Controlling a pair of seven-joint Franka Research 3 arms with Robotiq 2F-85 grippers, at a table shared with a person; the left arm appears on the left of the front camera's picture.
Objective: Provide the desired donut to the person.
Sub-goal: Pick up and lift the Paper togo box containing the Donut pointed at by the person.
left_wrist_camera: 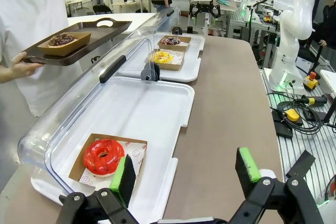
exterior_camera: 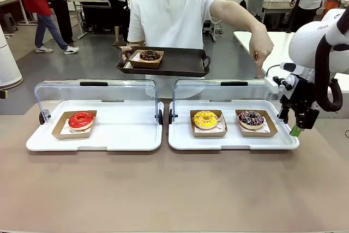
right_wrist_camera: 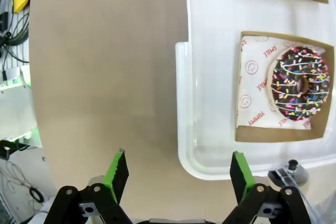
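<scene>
sprinkled donut [right_wrist_camera: 300, 86], liner paper [right_wrist_camera: 252, 85] printed SMILE, YUMMY

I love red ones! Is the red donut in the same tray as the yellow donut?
No, the red donut sits alone in the left tray; the yellow donut is in the right tray.

1. A smooth, matt finish is seen on the brown flat counter [exterior_camera: 163, 189].
2. Glossy plastic is seen in the white rectangular trays [exterior_camera: 131, 132].
3. Glossy icing is carried by the dark sprinkled ring donut [right_wrist_camera: 300, 87].
</scene>
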